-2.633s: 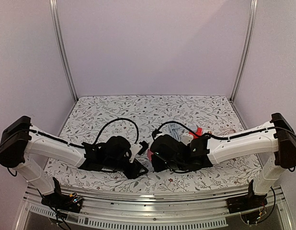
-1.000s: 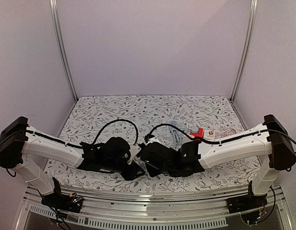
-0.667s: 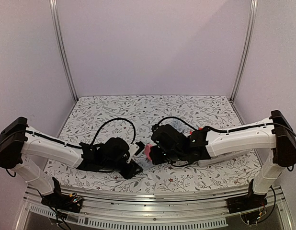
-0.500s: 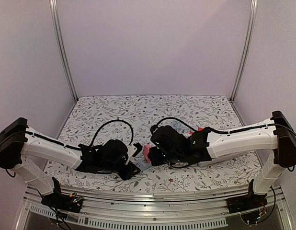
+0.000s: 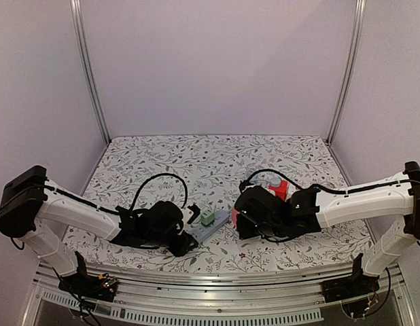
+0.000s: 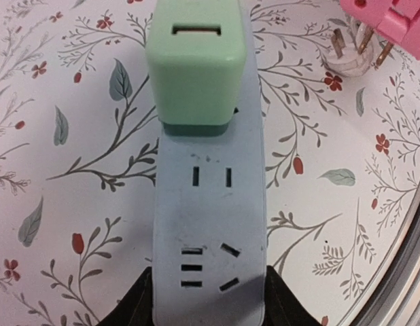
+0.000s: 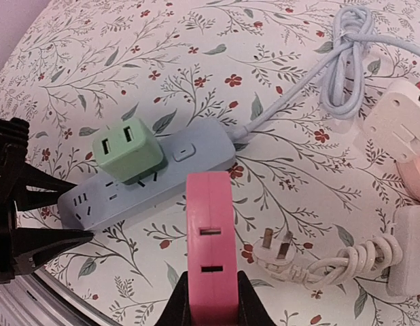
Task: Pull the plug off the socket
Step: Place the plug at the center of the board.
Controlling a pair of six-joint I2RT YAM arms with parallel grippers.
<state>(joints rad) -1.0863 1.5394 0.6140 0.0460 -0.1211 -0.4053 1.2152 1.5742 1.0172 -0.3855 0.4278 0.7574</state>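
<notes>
Extraction step judged complete: right claw is closed on the pink plug, clear of the power strip. Left claw, partly open, clamps the strip's end. The green adapter is seated in the strip. Next: lower the plug onto the worktop and release.

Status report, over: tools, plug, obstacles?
Left tool clamps power strip. Right tool holds pink plug, clear of socket. Green adapter plugged in.
</notes>
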